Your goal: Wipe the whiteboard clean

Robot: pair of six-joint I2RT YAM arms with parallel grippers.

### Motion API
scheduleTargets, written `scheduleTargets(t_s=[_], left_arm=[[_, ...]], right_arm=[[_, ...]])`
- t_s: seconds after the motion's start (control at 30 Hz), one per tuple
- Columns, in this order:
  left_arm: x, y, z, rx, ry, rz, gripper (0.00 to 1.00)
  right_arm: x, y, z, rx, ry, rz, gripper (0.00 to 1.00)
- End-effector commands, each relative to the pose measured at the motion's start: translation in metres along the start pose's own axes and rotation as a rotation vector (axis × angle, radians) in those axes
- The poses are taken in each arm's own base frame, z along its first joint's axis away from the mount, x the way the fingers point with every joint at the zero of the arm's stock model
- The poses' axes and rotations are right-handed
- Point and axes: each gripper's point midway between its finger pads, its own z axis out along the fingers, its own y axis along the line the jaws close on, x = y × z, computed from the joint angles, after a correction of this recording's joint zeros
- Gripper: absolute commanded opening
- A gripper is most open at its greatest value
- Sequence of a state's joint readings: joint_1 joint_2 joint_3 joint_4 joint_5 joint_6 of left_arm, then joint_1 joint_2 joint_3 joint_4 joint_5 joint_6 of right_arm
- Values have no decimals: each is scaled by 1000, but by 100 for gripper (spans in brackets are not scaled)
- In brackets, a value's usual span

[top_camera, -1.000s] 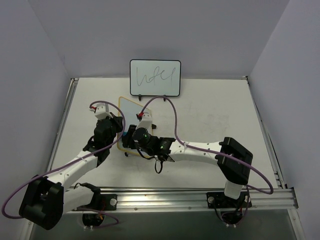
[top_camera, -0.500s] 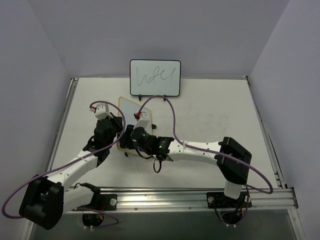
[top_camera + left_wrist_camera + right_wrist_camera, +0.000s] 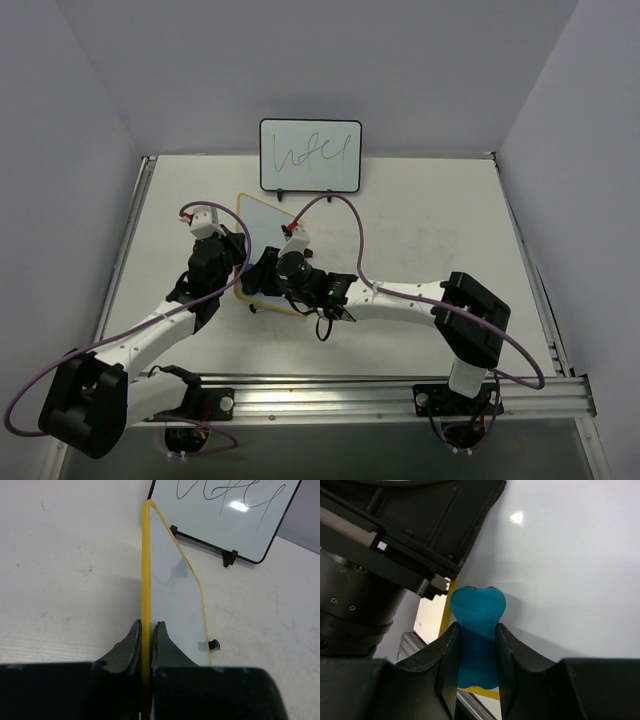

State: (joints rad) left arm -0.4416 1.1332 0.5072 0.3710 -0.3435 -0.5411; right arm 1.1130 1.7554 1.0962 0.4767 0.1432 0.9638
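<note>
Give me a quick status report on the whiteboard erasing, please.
Left gripper shut on whiteboard frame edge. Right gripper shut on blue pad, over the board face. Face in view unmarked. Nothing seen in the way.

Your two arms crowd the left-centre of the table (image 3: 430, 220). The left gripper (image 3: 147, 626) pinches the left edge of the whiteboard (image 3: 175, 605), so its wrist blocks any approach from that side. The right gripper (image 3: 477, 630) sits over the board's near part with a blue pad (image 3: 477, 612) between its fingers. It is just beside the left gripper's dark body, with very little gap between them. The upright black-framed board (image 3: 310, 155) closes off the far edge. Only a narrow strip of table separates the two boards, and a purple cable (image 3: 352, 218) arches above it. Open tabletop lies right of the right arm.
</note>
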Motion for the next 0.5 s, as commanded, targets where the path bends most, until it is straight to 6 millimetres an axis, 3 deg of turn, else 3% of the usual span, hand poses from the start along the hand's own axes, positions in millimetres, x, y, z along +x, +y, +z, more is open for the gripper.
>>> scheduleTargets(t_s=[0.0,0.27,0.47], left_arm=[[76,-16,-21,112,293,104,2],[74,-15,-22,108,290,107,2],[73,-14,-22,106,289,108,2]], right_arm=[[67,-91,-6,219,222,-57,0],[67,-123,-12,304,215,-87,0],[63,-119,-14,312,203,-115,0]])
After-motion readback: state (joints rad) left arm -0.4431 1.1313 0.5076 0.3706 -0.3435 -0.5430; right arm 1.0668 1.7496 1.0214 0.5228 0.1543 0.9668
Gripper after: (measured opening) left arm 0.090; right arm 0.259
